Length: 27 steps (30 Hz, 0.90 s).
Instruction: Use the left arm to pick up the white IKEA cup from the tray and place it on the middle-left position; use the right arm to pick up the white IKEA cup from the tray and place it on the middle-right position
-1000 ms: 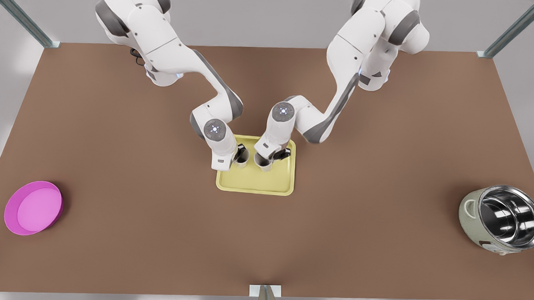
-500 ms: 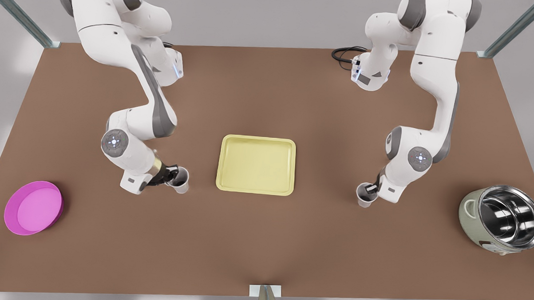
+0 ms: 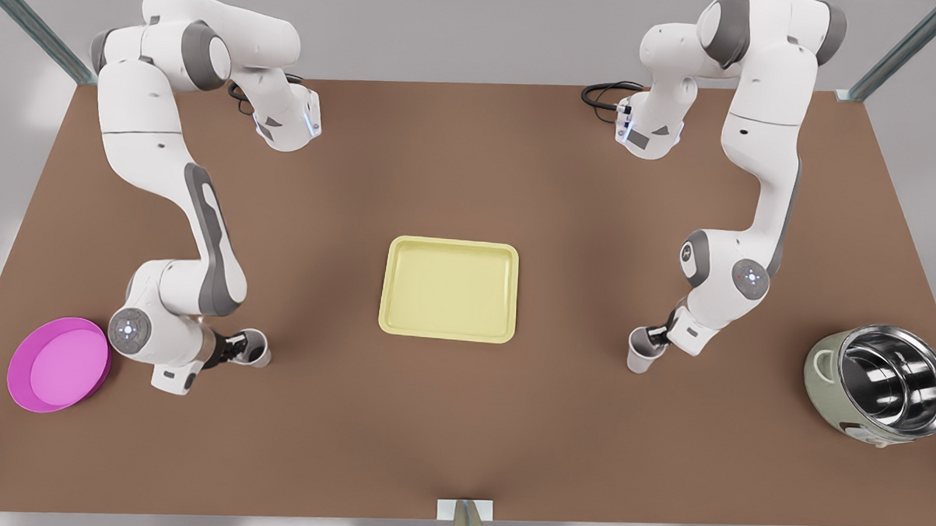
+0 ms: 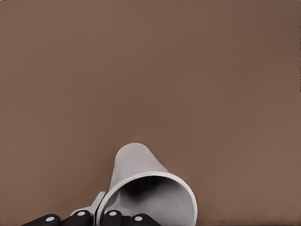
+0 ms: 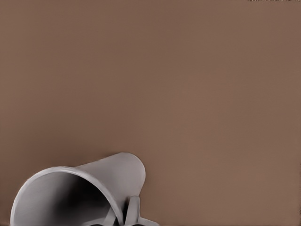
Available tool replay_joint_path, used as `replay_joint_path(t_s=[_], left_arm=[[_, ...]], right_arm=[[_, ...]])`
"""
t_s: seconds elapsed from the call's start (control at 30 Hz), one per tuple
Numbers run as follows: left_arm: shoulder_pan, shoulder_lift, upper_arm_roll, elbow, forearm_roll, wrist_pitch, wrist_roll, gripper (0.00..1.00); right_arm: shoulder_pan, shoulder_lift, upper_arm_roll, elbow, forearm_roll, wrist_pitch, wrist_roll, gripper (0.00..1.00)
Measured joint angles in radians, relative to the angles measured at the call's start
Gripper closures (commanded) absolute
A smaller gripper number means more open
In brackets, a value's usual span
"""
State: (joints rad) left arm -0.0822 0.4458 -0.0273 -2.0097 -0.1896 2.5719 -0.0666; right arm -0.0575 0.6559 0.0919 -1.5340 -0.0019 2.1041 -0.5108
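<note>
Both cups are off the tray (image 3: 449, 289); my left gripper (image 3: 235, 349) pinches one cup (image 3: 256, 348), my right gripper (image 3: 655, 336) the other cup (image 3: 638, 350) (release remains).

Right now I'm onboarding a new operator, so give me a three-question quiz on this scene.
1. True or false: the tray holds two cups.
2. What does the left gripper grip?
3. The steel pot is nearer which arm? A) the left arm B) the right arm

Key
1. False: the tray holds none.
2. A white cup, beside the magenta dish.
3. B: the right gripper grips its own cup on that side of the brown table.
</note>
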Motion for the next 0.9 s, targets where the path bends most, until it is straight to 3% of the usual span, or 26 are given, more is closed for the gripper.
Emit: replay_joint_path(t_s=[0.23, 0.3, 0.33, 0.37, 0.5, 0.63, 0.7, 0.77, 0.83, 0.9], left_arm=[[0.003, -0.011, 0.003, -0.003, -0.003, -0.065, 0.091, 0.77], [0.003, -0.011, 0.003, -0.005, -0.003, -0.076, 0.108, 0.77], [0.003, -0.012, 0.003, -0.005, -0.004, -0.082, 0.117, 0.54], [0.003, -0.012, 0.003, -0.005, -0.006, -0.087, 0.127, 0.00], [0.002, -0.014, 0.002, -0.003, -0.045, -0.103, 0.195, 0.00], [-0.001, -0.053, 0.002, 0.011, -0.044, -0.147, 0.238, 0.00], [-0.002, -0.107, 0.003, 0.049, -0.027, -0.212, 0.239, 0.00], [-0.003, -0.160, 0.009, 0.152, 0.001, -0.325, 0.235, 0.00], [0.002, -0.179, 0.039, 0.377, 0.022, -0.492, 0.220, 0.00], [0.012, -0.213, 0.054, 0.494, 0.035, -0.622, 0.197, 0.00]], right_arm=[[-0.001, 0.019, 0.000, 0.004, -0.003, 0.012, -0.099, 0.88], [-0.001, 0.020, 0.000, 0.004, -0.006, 0.016, -0.119, 0.69], [-0.001, 0.019, 0.000, 0.004, -0.007, 0.017, -0.127, 0.64], [-0.001, 0.019, 0.000, 0.004, -0.007, 0.019, -0.135, 0.62], [-0.001, 0.013, -0.001, 0.004, -0.009, 0.022, -0.162, 0.62], [-0.001, -0.093, 0.002, 0.004, -0.014, -0.007, -0.185, 0.58], [0.007, -0.161, 0.008, 0.045, -0.016, -0.067, -0.192, 0.47], [0.045, -0.184, 0.010, 0.194, -0.047, -0.182, -0.181, 0.00], [0.067, -0.201, 0.007, 0.269, -0.083, -0.287, -0.149, 0.00], [0.062, -0.296, 0.004, 0.120, -0.112, -0.331, -0.112, 0.00]])
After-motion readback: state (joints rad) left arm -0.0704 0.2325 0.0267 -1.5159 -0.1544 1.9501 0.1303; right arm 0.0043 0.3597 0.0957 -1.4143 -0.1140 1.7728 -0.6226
